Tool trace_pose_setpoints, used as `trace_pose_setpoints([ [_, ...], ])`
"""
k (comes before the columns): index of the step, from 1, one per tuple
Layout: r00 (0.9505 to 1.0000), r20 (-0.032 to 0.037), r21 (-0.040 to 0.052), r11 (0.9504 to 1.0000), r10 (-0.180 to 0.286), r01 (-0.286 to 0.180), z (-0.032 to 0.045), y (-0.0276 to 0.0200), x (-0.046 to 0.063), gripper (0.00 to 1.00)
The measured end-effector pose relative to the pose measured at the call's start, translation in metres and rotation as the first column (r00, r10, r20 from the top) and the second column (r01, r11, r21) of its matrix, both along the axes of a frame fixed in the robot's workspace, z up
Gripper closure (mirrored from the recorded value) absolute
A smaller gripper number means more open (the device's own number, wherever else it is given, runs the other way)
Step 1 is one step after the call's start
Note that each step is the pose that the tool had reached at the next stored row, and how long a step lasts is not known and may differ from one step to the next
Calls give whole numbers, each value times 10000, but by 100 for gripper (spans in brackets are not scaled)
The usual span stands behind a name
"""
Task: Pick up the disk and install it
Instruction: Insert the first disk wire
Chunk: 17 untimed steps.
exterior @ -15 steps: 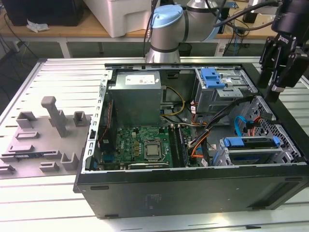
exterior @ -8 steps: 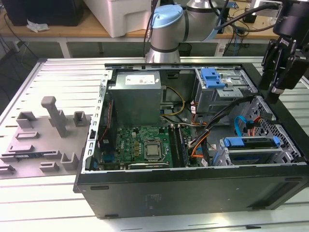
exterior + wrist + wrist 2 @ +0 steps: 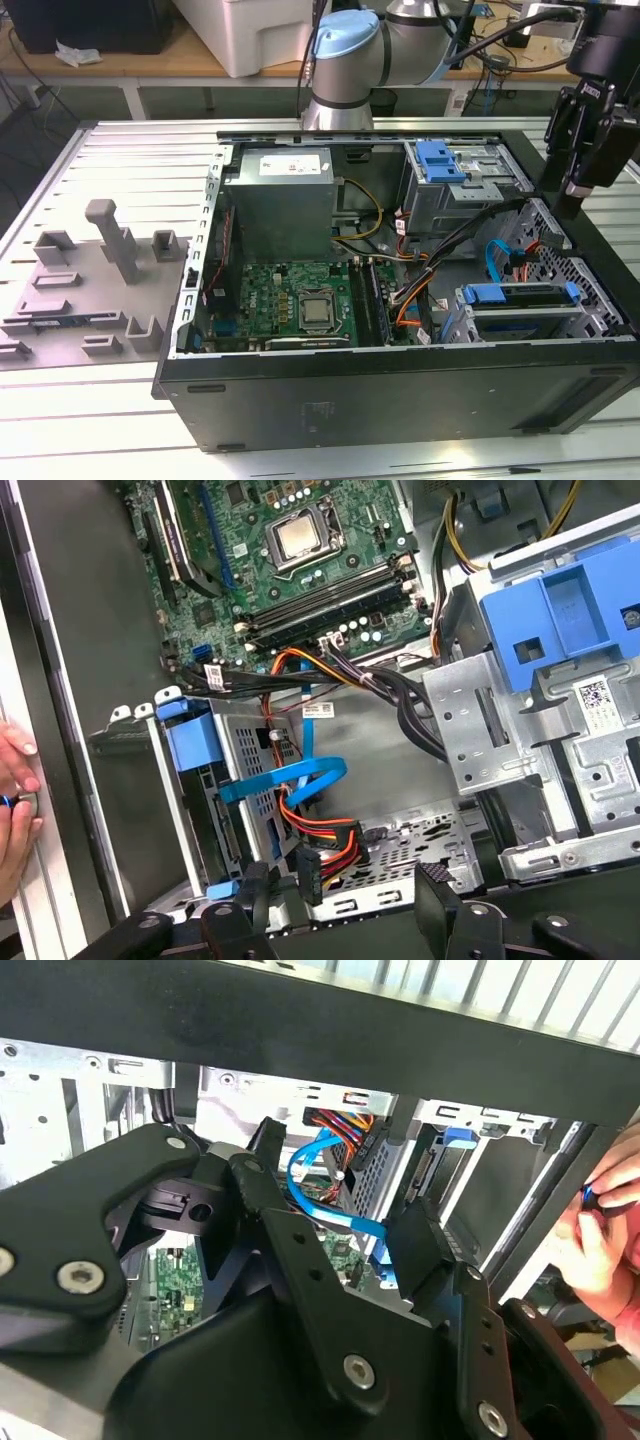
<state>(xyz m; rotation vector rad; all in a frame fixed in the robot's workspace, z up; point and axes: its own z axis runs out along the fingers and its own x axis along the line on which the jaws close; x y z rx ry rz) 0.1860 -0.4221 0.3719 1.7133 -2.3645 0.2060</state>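
Slatted table [image 3: 120, 160] carrying an open computer case [image 3: 400, 410]. The disk [image 3: 520, 294], in its blue rail, sits in the case's drive bay [image 3: 455, 322] at the exterior view's right. My fingers [image 3: 438, 888] hang spread apart, empty, above that corner of the case.

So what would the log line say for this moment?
gripper: open, empty, above cage | disk: in blue carrier, appears slotted in cage | hand: at case edge
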Motion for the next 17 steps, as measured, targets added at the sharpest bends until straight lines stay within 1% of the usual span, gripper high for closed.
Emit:
trace_pose_setpoints([
  [4, 10000, 0, -27, 10000, 0, 0, -4, 1, 0, 31],
  [7, 10000, 0, -123, 9999, 2, -2, -10, 1, -3, 33],
  [8, 10000, 0, -197, 9998, 0, 0, -15, 1, -11, 46],
  [9, 10000, -1, -266, 9996, 0, 0, -22, 2, -22, 52],
  [10, 10000, 0, -305, 9995, 1, -1, -27, 2, -26, 58],
  [11, 10000, 0, -322, 9995, 2, -2, -30, 3, -26, 65],
  [13, 10000, -10, -324, 9995, 0, 0, -38, 2, -27, 65],
  [15, 9999, -120, -355, 9994, 0, -4, -44, 2, -19, 65],
  [16, 9997, -240, -415, 9991, -1, -9, -50, 2, -6, 65],
  [17, 9995, -316, -453, 9990, -3, -11, -52, 2, 5, 65],
])
